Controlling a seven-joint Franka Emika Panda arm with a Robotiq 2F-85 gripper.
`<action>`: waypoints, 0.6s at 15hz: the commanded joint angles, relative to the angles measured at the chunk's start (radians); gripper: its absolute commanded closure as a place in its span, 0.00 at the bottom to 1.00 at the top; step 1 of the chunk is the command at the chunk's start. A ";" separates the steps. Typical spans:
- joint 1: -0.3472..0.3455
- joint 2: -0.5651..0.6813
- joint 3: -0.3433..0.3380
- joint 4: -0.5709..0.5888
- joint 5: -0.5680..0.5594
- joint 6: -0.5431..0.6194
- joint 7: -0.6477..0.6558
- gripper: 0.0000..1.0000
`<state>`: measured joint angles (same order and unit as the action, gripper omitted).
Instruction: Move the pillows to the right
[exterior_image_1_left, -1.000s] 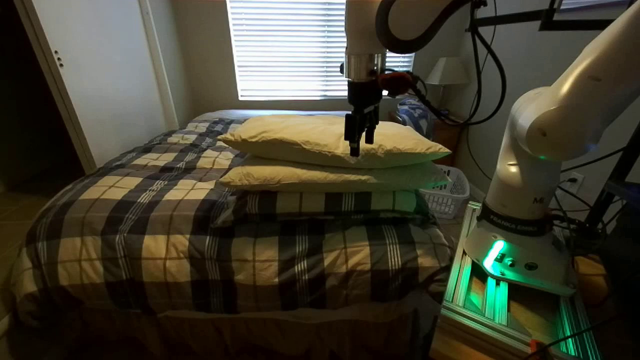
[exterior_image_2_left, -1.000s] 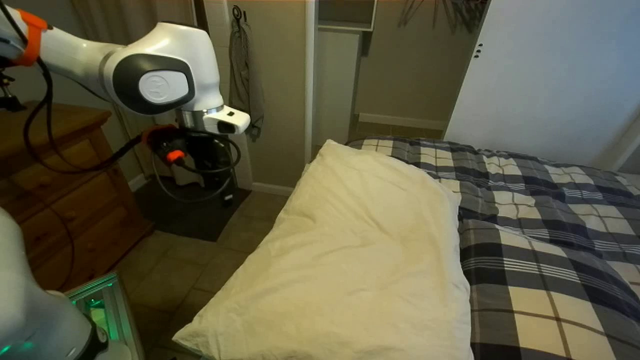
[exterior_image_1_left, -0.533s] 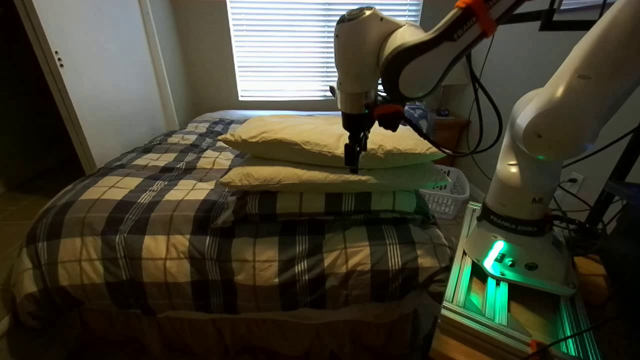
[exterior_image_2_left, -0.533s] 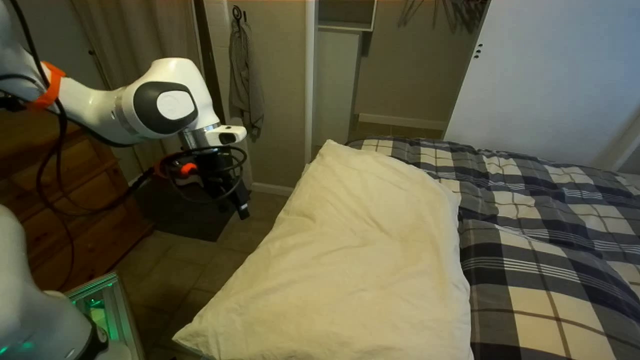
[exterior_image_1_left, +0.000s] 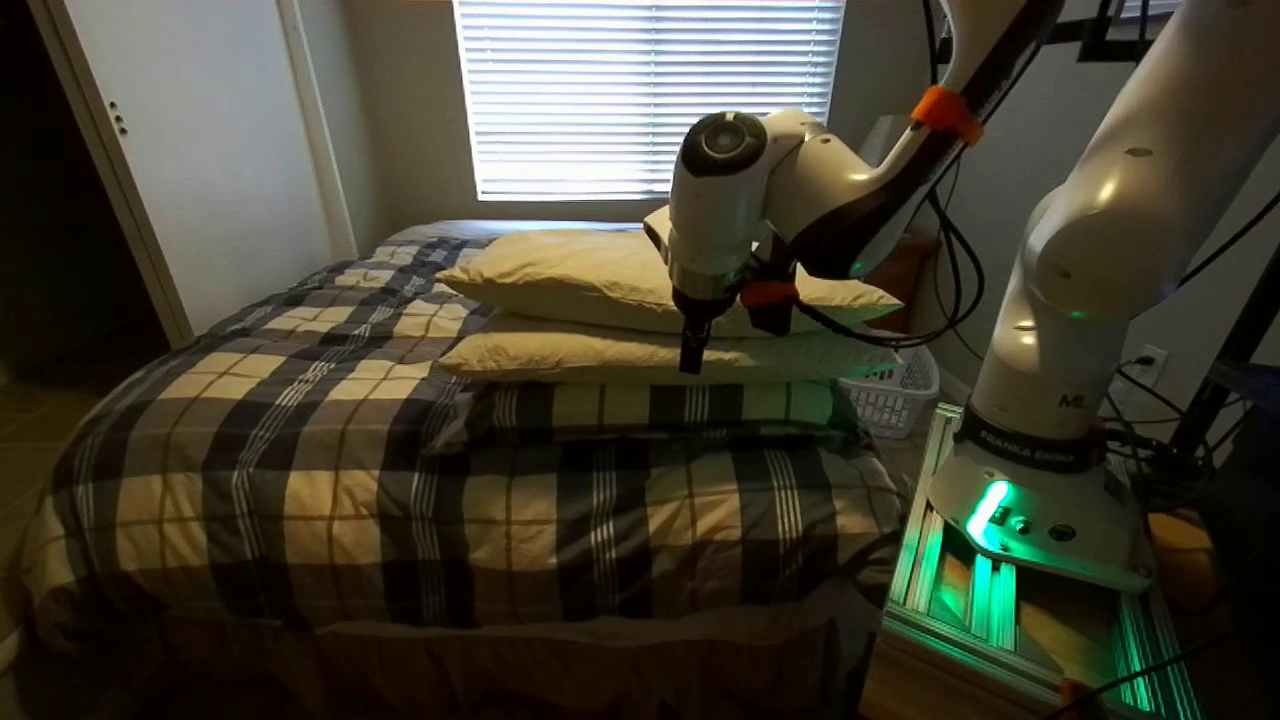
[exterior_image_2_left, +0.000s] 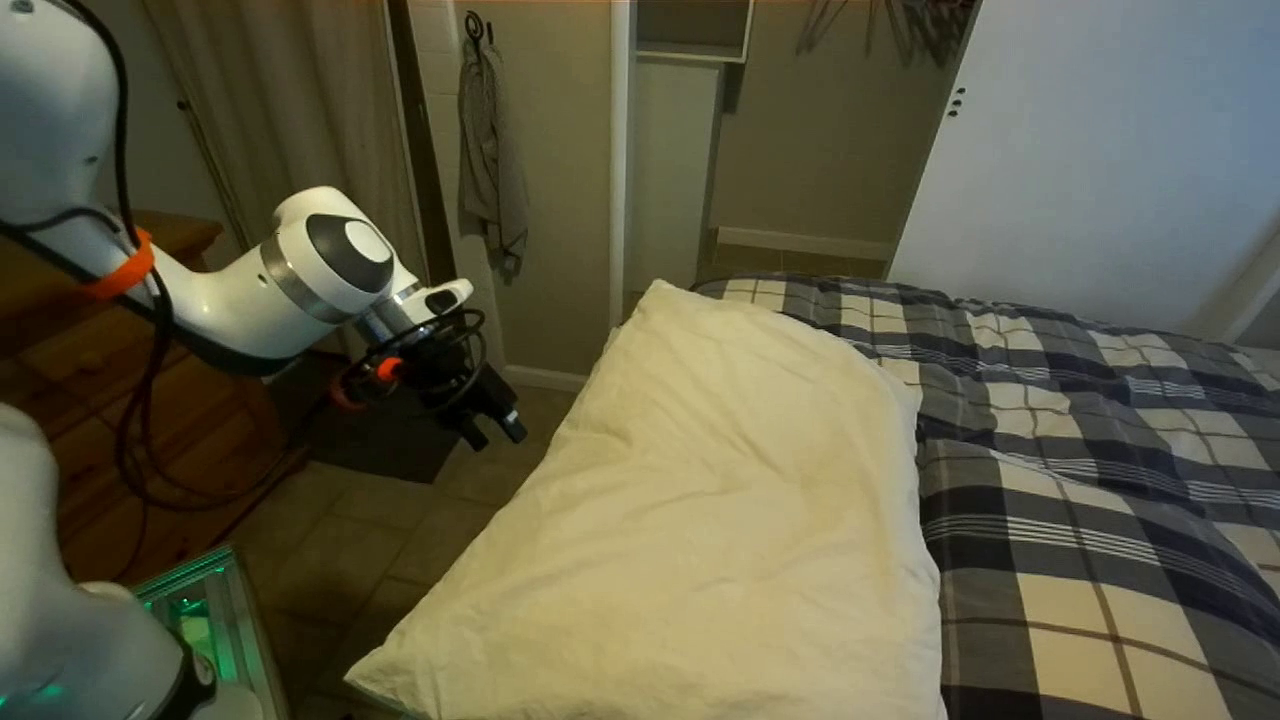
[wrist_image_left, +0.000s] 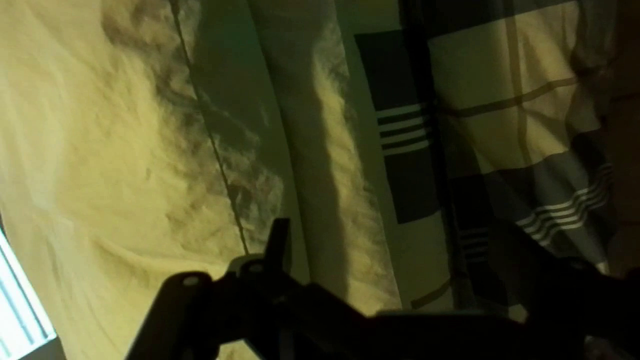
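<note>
A stack of pillows lies on the plaid bed. The top cream pillow (exterior_image_1_left: 570, 280) rests on another cream pillow (exterior_image_1_left: 560, 355), with a plaid pillow (exterior_image_1_left: 600, 405) beneath. In an exterior view, only the top cream pillow (exterior_image_2_left: 700, 500) shows clearly. My gripper (exterior_image_2_left: 495, 435) is open and empty, tilted with its fingers pointing toward the stack's near side, apart from it. In the wrist view, the open fingers (wrist_image_left: 392, 230) span the side of the stack: top cream pillow (wrist_image_left: 115, 150), lower cream pillow (wrist_image_left: 350, 210) and plaid pillow (wrist_image_left: 410, 185).
The plaid bedspread (exterior_image_1_left: 300, 420) covers the bed around the stack. A white laundry basket (exterior_image_1_left: 895, 390) stands beyond the bed near the robot base (exterior_image_1_left: 1040, 500). A wooden dresser (exterior_image_2_left: 170, 400) stands behind the arm. A lamp and window are at the far end.
My gripper has moved down from the top pillow's height to about the lower cream pillow's height. It has tilted so its fingers point more toward the stack. The pillows have not moved.
</note>
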<state>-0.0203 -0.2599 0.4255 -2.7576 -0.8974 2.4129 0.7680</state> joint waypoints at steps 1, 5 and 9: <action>0.021 0.094 -0.055 0.000 -0.195 -0.019 0.177 0.00; 0.060 0.204 -0.133 0.013 -0.331 -0.026 0.309 0.00; 0.094 0.297 -0.194 0.034 -0.425 -0.035 0.393 0.26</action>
<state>0.0357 -0.0408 0.2773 -2.7551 -1.2442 2.3988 1.0815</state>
